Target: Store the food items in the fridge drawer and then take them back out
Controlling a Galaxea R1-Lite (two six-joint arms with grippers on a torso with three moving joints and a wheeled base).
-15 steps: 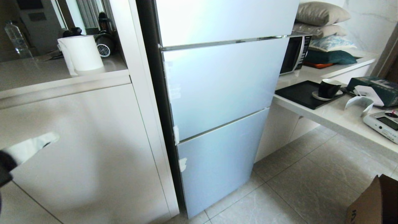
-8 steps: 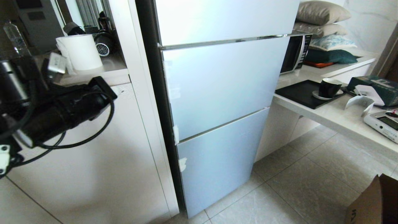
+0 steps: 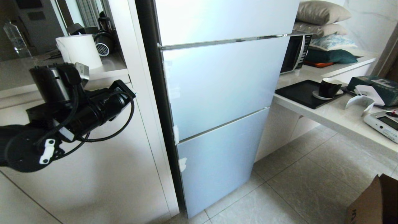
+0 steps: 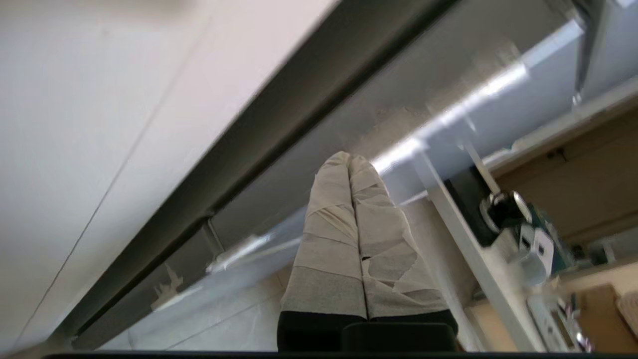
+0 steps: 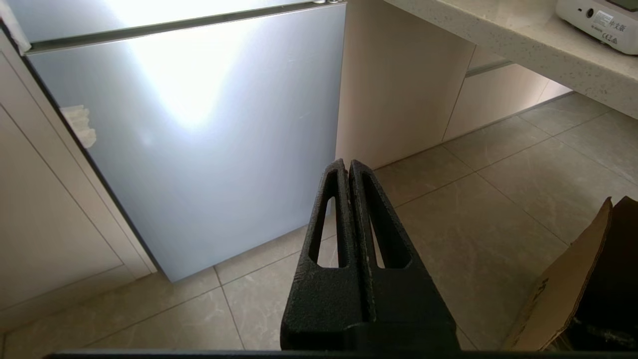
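Fridge (image 3: 217, 93) fills the centre of the head view, all three pale blue door panels closed. The fridge drawer and the food items are not visible in any view; where they lie cannot be told.

Left arm (image 3: 71, 112) occupies the left of the head view, in front of the white cabinet (image 3: 93, 174) and level with the edge of the counter (image 3: 18, 77) that carries a white paper roll (image 3: 79, 51). Its fingers are hidden there behind the wrist housing. In the left wrist view the left gripper (image 4: 351, 159) shows in the lower centre of the frame: the two tape-wrapped fingers (image 4: 329, 239) are pressed flat together, nothing between them, tips pointing at the dark seam between cabinet and fridge side.

Right gripper (image 5: 348, 167) appears only in the right wrist view, lower centre of the frame. Black slotted fingers (image 5: 326, 234) closed against each other, empty. It hangs above the tiled floor (image 5: 448, 209), facing the lowest fridge door panel (image 5: 199, 139). A cardboard box (image 5: 573, 289) sits at the lower right of that frame.

Right of the fridge in the head view: a worktop (image 3: 335, 115) with a black tray (image 3: 298, 93) and a dark cup (image 3: 329, 87), and a microwave (image 3: 295, 53) further back.
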